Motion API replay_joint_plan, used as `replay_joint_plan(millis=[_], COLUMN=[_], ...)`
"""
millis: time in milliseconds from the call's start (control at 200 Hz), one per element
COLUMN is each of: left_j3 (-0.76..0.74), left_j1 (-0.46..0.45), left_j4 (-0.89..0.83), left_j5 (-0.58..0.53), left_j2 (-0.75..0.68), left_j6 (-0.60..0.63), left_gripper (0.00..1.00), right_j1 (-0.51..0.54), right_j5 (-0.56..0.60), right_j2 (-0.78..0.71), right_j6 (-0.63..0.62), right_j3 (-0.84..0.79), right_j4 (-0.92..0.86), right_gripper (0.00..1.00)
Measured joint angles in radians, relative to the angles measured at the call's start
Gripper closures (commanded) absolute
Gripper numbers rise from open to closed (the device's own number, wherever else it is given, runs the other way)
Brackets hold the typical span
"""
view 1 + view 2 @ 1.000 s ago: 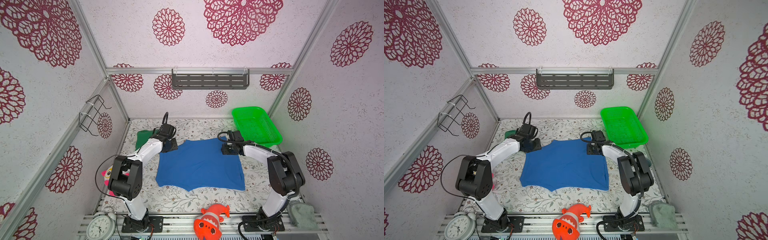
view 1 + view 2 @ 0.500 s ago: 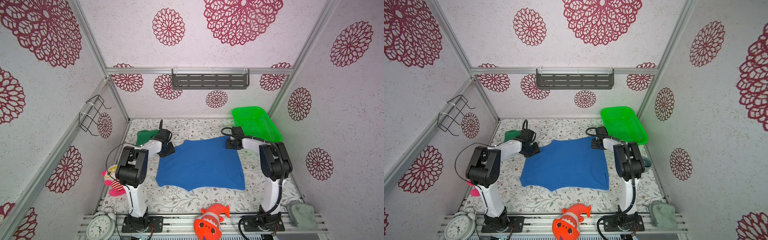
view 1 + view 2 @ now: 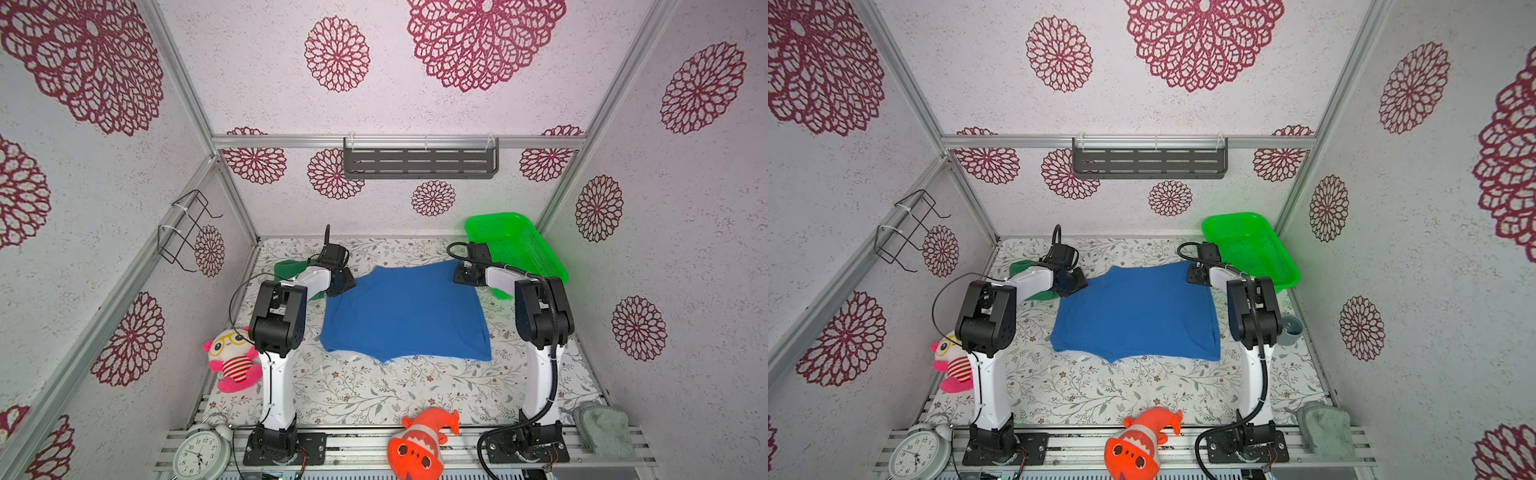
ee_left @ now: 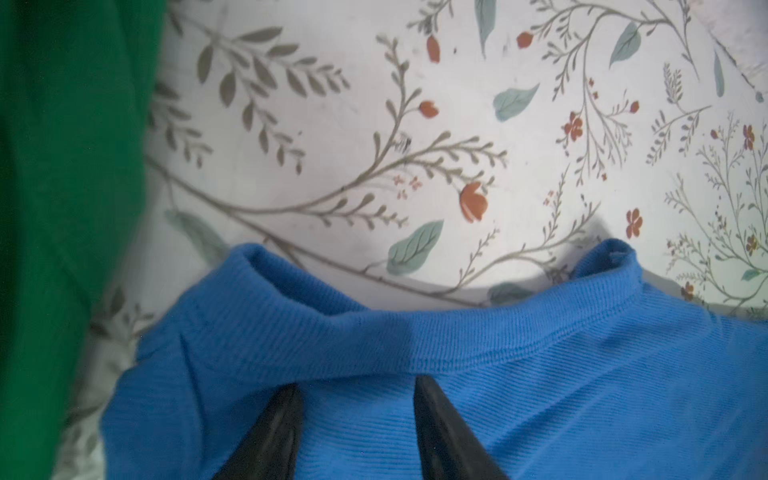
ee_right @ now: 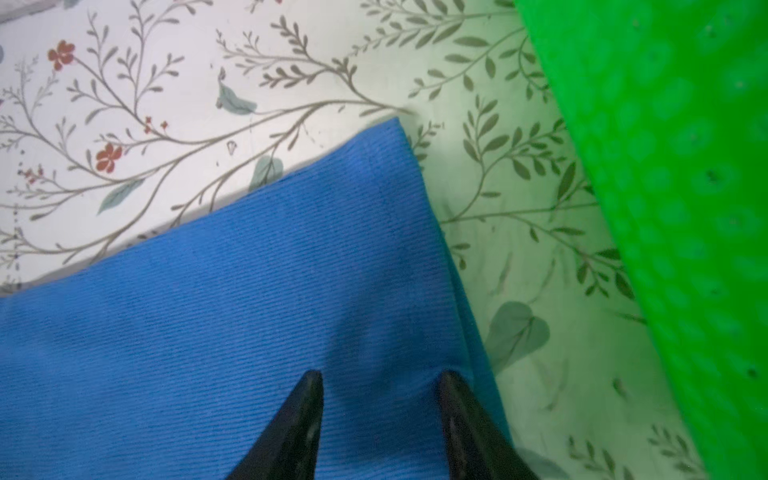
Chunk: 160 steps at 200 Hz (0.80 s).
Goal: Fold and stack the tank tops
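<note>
My left gripper (image 4: 358,382) and right gripper (image 5: 382,374) half-open, tips on royal blue cloth tank top (image 3: 405,316), gripping nothing, bright green plastic mesh basket (image 3: 548,266) near the right.

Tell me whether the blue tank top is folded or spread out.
Spread out. The blue tank top lies as one broad flat sheet on the table in both top views; no fold line crosses it.

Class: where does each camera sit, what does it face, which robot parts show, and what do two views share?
Top views: high behind both arms, which show whole, looking down at table.
Left wrist: on left arm, facing down; left gripper, blue tank top, green tank top.
Right wrist: on right arm, facing down; right gripper, blue tank top, basket.
Shared: both wrists see blue tank top.
</note>
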Motion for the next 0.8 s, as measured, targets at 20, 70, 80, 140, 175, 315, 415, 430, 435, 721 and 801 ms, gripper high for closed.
replay_joint_plan(millis=[20, 70, 80, 140, 175, 315, 415, 430, 435, 721, 801], left_j3=[0.024, 0.078, 0.089, 0.129, 0.138, 0.139, 0.117, 0.112, 0.110, -0.159, -0.281], left_j1=[0.000, 0.002, 0.003, 0.005, 0.006, 0.008, 0.005, 0.003, 0.003, -0.091, -0.168], left_j4=[-0.010, -0.031, -0.037, -0.058, -0.069, -0.123, -0.178, -0.184, -0.188, -0.246, -0.254], left_j5=[-0.001, -0.006, -0.007, -0.010, -0.014, -0.046, -0.072, -0.077, -0.079, -0.109, -0.075], left_j2=[0.014, 0.045, 0.050, 0.072, 0.075, 0.058, 0.003, -0.007, -0.015, -0.573, -0.722], left_j6=[0.003, 0.011, 0.012, 0.024, 0.031, 0.076, 0.111, 0.114, 0.117, 0.069, 0.000], left_gripper=[0.51, 0.51, 0.51, 0.50, 0.49, 0.36, 0.31, 0.30, 0.30, 0.33, 0.36], right_j1=[-0.001, -0.003, -0.003, -0.005, -0.005, -0.002, 0.008, 0.010, 0.010, 0.046, 0.045], right_j5=[-0.001, -0.008, -0.010, -0.019, -0.024, -0.049, -0.059, -0.061, -0.061, -0.037, -0.029], right_j2=[0.006, 0.019, 0.020, 0.021, 0.017, -0.074, -0.218, -0.240, -0.247, -0.816, -0.908], right_j6=[0.000, 0.000, -0.001, -0.003, -0.008, -0.028, -0.047, -0.050, -0.050, -0.016, 0.008], right_j3=[0.009, 0.033, 0.036, 0.040, 0.038, -0.042, -0.124, -0.136, -0.138, -0.414, -0.501], right_j4=[-0.001, -0.003, -0.004, -0.009, -0.013, -0.072, -0.142, -0.150, -0.152, -0.278, -0.351], right_gripper=[0.50, 0.49, 0.48, 0.45, 0.42, 0.30, 0.26, 0.26, 0.26, 0.31, 0.32])
